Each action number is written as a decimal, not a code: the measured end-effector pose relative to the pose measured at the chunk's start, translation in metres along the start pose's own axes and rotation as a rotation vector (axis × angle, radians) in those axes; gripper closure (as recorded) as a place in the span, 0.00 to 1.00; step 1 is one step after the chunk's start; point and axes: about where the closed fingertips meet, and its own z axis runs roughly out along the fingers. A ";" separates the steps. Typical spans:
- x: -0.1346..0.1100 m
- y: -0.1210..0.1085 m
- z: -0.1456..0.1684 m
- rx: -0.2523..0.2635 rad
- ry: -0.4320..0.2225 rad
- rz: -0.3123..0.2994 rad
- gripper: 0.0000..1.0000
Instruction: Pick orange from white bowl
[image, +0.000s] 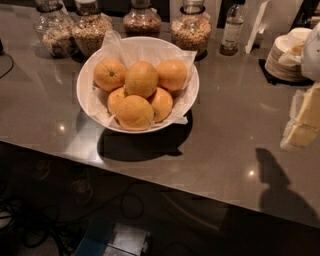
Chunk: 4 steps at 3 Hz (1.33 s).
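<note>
The white bowl (81, 95) is large, round and lined with crinkled white paper. It stands on the grey counter, left of centre. Several oranges (141, 78) are piled in it, the nearest one (134, 112) at the front. My gripper (304, 122) shows as a pale yellowish-white shape at the right edge of the camera view, above the counter. It is well to the right of the bowl and apart from it. Nothing shows in it. Its shadow (280, 185) falls on the counter near the front edge.
Several glass jars of grains (90, 31) line the back of the counter behind the bowl, with a small bottle (232, 30) to their right. A stack of white plates (287, 60) sits at the back right. The counter's front edge (150, 181) runs diagonally; cables lie on the floor below.
</note>
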 end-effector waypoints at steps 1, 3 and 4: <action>0.000 0.000 0.000 0.000 0.000 0.000 0.00; -0.040 -0.021 0.018 -0.049 -0.106 -0.066 0.00; -0.075 -0.031 0.033 -0.109 -0.200 -0.125 0.00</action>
